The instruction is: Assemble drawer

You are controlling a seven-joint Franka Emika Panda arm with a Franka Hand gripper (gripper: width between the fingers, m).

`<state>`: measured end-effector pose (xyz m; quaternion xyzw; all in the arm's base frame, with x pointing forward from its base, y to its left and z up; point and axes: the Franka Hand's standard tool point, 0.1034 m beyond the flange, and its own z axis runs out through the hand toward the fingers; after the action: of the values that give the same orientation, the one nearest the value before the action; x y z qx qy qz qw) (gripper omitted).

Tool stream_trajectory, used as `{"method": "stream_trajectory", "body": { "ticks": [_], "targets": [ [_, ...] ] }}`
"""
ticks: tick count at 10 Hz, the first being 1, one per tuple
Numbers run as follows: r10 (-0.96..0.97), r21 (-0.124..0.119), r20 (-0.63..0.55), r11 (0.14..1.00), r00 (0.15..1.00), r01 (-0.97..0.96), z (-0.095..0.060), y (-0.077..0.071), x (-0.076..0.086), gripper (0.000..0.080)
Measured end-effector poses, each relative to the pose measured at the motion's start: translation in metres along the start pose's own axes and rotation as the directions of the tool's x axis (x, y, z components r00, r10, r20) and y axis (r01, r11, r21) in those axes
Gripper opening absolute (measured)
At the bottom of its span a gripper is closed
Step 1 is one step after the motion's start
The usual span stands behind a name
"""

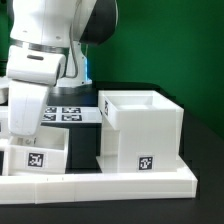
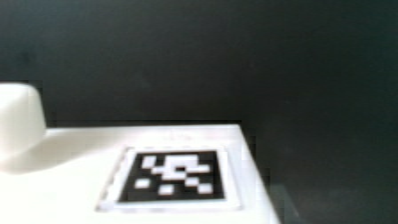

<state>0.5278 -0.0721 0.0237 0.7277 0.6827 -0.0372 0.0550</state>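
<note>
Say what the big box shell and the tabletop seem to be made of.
Box shell: probably white plastic, judging by its smooth, even, slightly matte walls and crisp moulded edges. Tabletop: dark and matte with no glare. It could be cloth or coated board; the pictures do not show which.

Cannot read any letters, numbers, brand names or labels in either view. Can find only coded signs, square black-and-white marker tags (image 1: 146,161): one low on the front wall of the big box (image 1: 150,125), one on the front of the small tray (image 1: 55,160) at the exterior view's left, and several side by side on the marker board (image 1: 60,113) behind. Shows one more such tag close up in the wrist view, blurred, black cells inside a white border on a flat white surface (image 2: 80,150).
</note>
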Motion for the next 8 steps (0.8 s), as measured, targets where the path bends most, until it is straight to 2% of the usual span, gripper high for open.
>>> {"method": "stream_trajectory", "body": {
  "ticks": [3, 6, 8],
  "targets": [
    [0.0, 0.001, 0.0, 1.0, 1.0, 0.0, 0.001, 0.0, 0.0, 0.0042],
    [-0.022, 0.004, -0.008, 1.0, 1.0, 0.022, -0.003, 0.005, 0.02, 0.0042],
    [-0.03, 0.019, -0.009, 0.999, 1.0, 0.03, -0.004, 0.008, 0.026, 0.0042]
  ]
}}
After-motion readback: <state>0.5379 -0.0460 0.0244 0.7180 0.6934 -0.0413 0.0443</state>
